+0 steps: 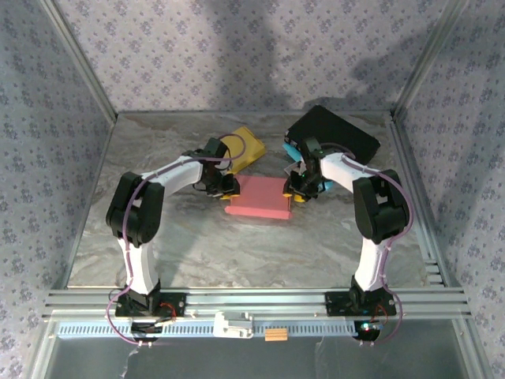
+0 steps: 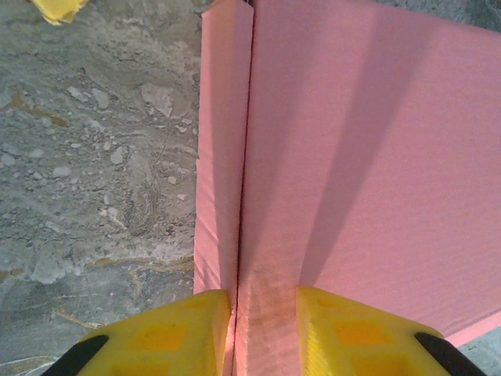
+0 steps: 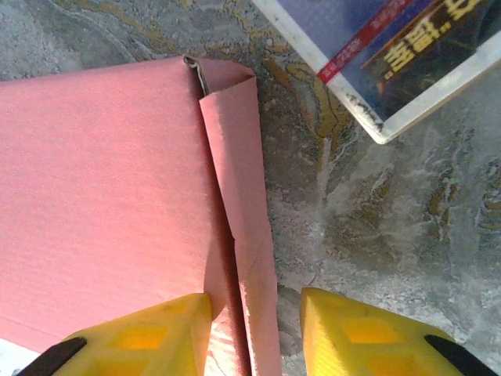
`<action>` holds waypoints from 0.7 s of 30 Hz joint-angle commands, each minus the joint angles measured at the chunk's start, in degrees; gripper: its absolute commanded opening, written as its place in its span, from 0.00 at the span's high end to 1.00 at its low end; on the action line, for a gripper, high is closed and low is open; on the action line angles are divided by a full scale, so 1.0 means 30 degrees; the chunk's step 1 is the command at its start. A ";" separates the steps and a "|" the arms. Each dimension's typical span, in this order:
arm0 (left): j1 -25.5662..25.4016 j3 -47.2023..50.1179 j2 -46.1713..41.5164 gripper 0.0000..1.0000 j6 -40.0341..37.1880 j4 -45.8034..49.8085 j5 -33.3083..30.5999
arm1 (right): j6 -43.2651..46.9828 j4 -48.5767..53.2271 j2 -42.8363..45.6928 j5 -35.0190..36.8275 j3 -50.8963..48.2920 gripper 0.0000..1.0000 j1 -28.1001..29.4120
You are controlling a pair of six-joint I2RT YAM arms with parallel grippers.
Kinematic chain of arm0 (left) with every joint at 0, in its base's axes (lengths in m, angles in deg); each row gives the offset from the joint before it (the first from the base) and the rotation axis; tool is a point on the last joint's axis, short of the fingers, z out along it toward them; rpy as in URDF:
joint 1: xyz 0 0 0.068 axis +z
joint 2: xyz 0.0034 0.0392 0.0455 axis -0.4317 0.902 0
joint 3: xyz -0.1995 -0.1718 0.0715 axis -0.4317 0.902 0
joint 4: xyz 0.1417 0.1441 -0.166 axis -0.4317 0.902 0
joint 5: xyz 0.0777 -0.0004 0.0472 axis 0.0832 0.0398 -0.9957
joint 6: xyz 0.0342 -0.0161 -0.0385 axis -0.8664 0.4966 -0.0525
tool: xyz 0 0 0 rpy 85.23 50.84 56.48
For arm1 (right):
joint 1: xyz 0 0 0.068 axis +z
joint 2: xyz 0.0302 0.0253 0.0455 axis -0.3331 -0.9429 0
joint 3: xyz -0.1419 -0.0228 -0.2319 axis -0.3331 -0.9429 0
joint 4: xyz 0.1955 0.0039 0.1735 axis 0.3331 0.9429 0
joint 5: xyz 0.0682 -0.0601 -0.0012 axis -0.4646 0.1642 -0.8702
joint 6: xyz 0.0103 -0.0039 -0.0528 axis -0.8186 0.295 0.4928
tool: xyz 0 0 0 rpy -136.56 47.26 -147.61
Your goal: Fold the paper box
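Observation:
The pink paper box (image 1: 259,199) lies flat in the middle of the table, with one arm at each short end. In the left wrist view a raised side flap of the box (image 2: 376,157) runs straight up between the yellow fingers. My left gripper (image 2: 264,333) is part open at that flap, not clamped on it. In the right wrist view the right edge flap of the box (image 3: 102,180) stands folded up. My right gripper (image 3: 257,333) is open around it: the left finger (image 3: 149,333) touches the pink card and the right finger (image 3: 368,337) stands apart over bare table.
A yellow block (image 1: 246,146) lies behind the left gripper. A black box (image 1: 335,134) and a blue item (image 1: 292,150) sit at the back right; a white-rimmed printed box (image 3: 391,47) lies close beyond the right fingers. Metal frame posts border the marble table (image 1: 197,253).

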 commanded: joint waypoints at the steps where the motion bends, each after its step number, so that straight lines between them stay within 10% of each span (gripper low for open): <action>1: 0.0035 0.0590 -0.0036 0.71 -0.0141 -0.0647 0.0127 | 0.0343 -0.0430 0.0160 -0.1167 -0.0757 0.63 -0.0459; 11: 0.0180 0.0303 -0.1117 0.58 -0.1041 0.0642 -0.1194 | 0.0930 -0.0502 0.0046 -0.2068 -0.1002 0.61 -0.1137; 21: 0.0160 0.1150 -0.0142 0.65 -0.1306 -0.0425 -0.0230 | 0.1102 -0.0633 -0.0149 -0.2264 -0.1161 0.61 -0.1076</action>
